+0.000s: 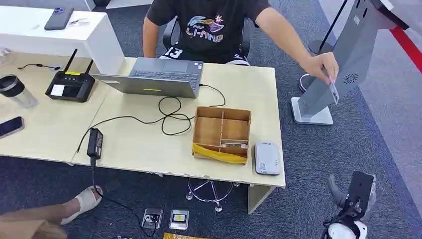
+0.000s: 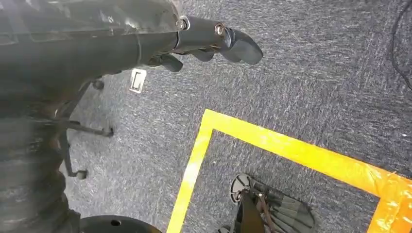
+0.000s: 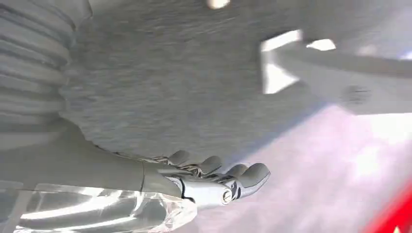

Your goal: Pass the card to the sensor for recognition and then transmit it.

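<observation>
One card (image 1: 333, 92) sits pinched in a person's hand (image 1: 322, 66) in front of the grey sensor stand (image 1: 343, 64), well right of the bench (image 1: 149, 144). The right hand (image 1: 354, 196), fingers (image 3: 243, 174) released and empty, should rise palm-up beneath it; the left hand (image 2: 209, 41) hangs empty.

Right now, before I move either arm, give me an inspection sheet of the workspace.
Surface: light wooden table, apparently two sections joined.
Job's things: card in a seated person's hand, held in front of the grey sensor stand; divided wooden box; grey card reader beside it.
Clutter: laptop, router, cup, phone.
Robot hands: right robot hand low beside the table, fingers apart, holding nothing; left robot hand over the carpet, holding nothing.
Cables: black cable coiled behind the laptop, running to a power brick.
Surroundings: grey carpet; yellow floor tape; someone's foot.
</observation>
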Controlling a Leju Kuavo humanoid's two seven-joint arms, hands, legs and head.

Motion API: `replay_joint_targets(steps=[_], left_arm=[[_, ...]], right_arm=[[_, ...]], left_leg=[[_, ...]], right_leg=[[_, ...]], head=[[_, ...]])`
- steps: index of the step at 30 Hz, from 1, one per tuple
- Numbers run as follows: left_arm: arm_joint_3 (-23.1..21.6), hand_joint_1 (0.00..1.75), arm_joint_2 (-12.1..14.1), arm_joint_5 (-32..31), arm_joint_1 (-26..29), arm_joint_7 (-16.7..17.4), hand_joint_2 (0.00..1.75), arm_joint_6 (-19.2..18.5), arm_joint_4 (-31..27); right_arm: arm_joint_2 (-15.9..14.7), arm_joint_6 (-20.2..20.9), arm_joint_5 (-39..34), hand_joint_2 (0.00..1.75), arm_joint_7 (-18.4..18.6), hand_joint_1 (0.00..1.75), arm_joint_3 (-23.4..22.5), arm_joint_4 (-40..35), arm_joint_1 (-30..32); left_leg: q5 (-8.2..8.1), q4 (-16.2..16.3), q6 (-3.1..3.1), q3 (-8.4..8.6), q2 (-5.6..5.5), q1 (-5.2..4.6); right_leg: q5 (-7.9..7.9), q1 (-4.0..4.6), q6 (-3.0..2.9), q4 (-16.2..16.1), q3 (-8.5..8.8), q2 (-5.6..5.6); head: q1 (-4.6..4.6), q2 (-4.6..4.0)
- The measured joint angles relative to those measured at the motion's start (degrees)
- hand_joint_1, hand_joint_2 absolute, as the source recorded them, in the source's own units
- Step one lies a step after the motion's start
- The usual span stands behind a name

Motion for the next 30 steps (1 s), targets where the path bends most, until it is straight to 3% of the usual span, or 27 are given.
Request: replay_joint_targets(steps=[6,10,13,18,22,26,30], left_arm=[[-0.82,0.0,0.7,0.48,-0.03,0.0,1.75,-0.41,0.0],[-1.46,0.0,1.09,0.24,-0.1,0.0,1.75,-1.22,0.0],[-1.9,0.0,1.35,-0.31,-0.18,-0.06,1.75,-2.05,0.0],[-2.65,0.0,1.57,-0.46,-0.26,-1.16,1.75,-2.75,0.0],[-2.91,0.0,1.66,-0.48,-0.28,-1.2,1.75,-3.06,0.0],[-3.28,0.0,1.66,-0.57,-0.4,-1.16,1.75,-3.1,0.0],[-3.32,0.0,1.64,-0.63,-0.4,-1.11,1.75,-3.1,0.0]], right_arm=[[1.86,-0.02,7.86,1.75,2.21,0.0,0.88,-18.43,2.72],[1.83,-0.02,17.32,1.75,7.23,0.0,6.92,-30.06,2.55],[0.68,0.04,24.25,1.75,10.62,0.0,12.87,-33.69,0.66],[0.3,1.73,35.09,1.75,14.47,0.0,23.79,-37.3,-5.25],[0.63,5.81,42.85,1.75,16.48,0.0,31.73,-37.45,-9.66],[2.16,8.94,46.75,1.75,17.35,0.0,38.35,-35.58,-13.99],[3.87,11.39,48.87,1.75,17.77,0.0,42.21,-32.51,-17.25]], left_leg=[[0.01,0.0,0.0,-0.01,-0.01,0.0],[0.0,-0.01,-0.01,0.0,0.05,0.02],[0.01,-0.01,0.0,-0.02,0.02,0.01],[0.04,-0.01,-0.02,0.01,0.03,0.01],[0.07,-0.02,-0.06,-0.03,0.01,0.03],[0.07,-0.02,-0.06,-0.03,0.01,0.04],[0.07,-0.02,-0.06,-0.05,-0.02,0.04]], right_leg=[[0.0,0.0,0.0,0.0,-0.02,0.01],[0.0,0.02,0.0,0.01,-0.01,0.05],[0.0,0.02,0.0,0.02,0.01,0.02],[0.01,0.02,-0.01,0.03,0.01,0.04],[0.01,0.05,-0.01,0.05,0.02,0.01],[0.0,0.05,-0.02,0.05,-0.01,0.01],[0.0,0.05,-0.02,0.05,-0.01,0.02]], head=[[0.04,0.0],[0.02,0.0],[0.04,0.0],[0.0,0.0],[0.07,0.0],[0.04,0.0],[0.02,0.0]])
